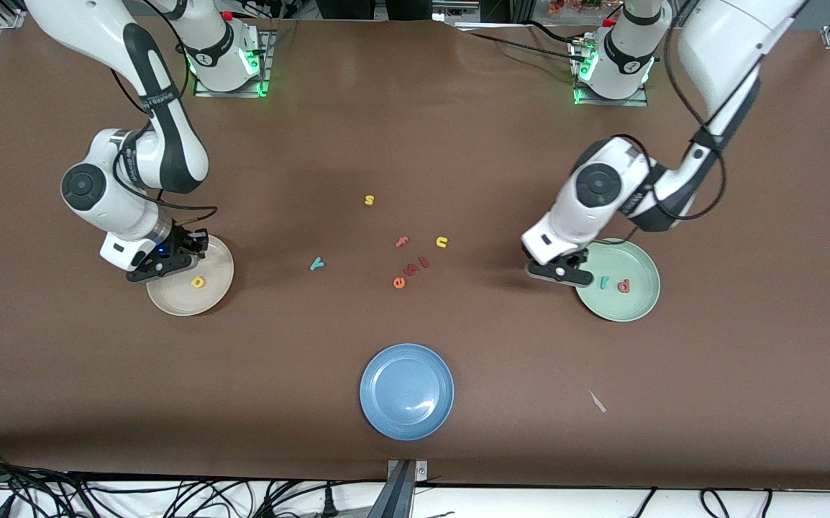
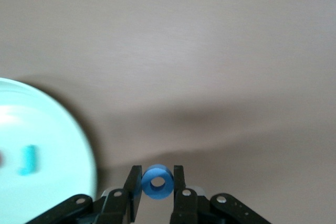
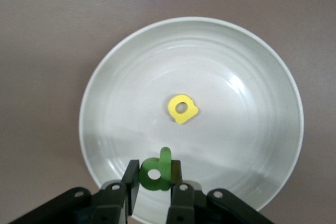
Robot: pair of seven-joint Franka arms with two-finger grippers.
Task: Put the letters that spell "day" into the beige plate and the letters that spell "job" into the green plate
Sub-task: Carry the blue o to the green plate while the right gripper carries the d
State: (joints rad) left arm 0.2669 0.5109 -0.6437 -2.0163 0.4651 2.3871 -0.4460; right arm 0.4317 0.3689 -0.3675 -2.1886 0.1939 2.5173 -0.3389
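- The right pincer (image 3: 154, 176) hangs over the beige plate (image 1: 217, 291), above the part of its rim toward the right arm's end of the surface (image 1: 415, 144), and pinches the dark green "d" (image 3: 157, 170) between its fingers.
- Just under that pincer and nearer the plate's middle, the yellow "a" (image 1: 198, 282) lies flat in the beige plate, apart from the held "d".
- The left pincer (image 2: 157, 182) hangs over bare surface just beside the rim of the green plate (image 1: 638, 306) and grips the blue "o" (image 2: 157, 182), the ring's hole facing the left wrist camera.
- Close by the left pincer, inside the green plate, lie the teal "j" (image 1: 604, 283) and the red "b" (image 1: 623, 286), side by side and apart.
- The teal "y" (image 1: 316, 264) lies on the surface between the two pincers, closer to the right one, outside both plates.
- Also between the pincers lie a yellow "s" (image 1: 369, 200), a yellow "u" (image 1: 441, 242), a pink "f" (image 1: 402, 242), an orange "e" (image 1: 399, 283) and two small red letters (image 1: 416, 266) next to it.
- A blue plate (image 1: 406, 391) sits well apart from both pincers, nearer the front camera than the loose letters.
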